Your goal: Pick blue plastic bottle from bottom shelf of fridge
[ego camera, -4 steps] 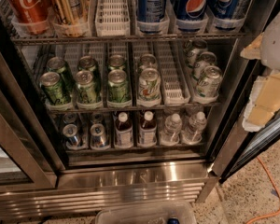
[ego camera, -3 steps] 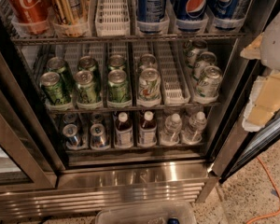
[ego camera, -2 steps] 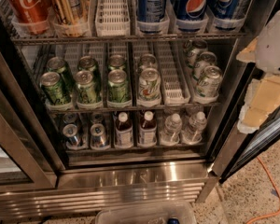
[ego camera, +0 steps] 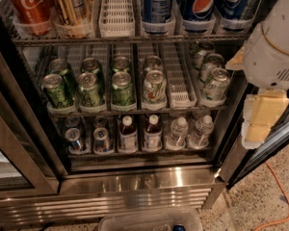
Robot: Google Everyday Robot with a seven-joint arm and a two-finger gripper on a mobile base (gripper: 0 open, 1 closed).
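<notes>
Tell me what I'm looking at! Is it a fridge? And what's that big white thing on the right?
Yes, it's a drinks fridge with its door open. There are several pictures, taken by the robot's camera looking down into it from the front. The big white thing is the robot's arm, and the pale yellow part below it is its claw, hanging outside the fridge on the right, away from the drinks. On the bottom shelf stand silver cans, two small brown-drink bottles with white caps, and clear water bottles. On the shelf above sit green cans. The robot wants the blue plastic bottle.
</notes>
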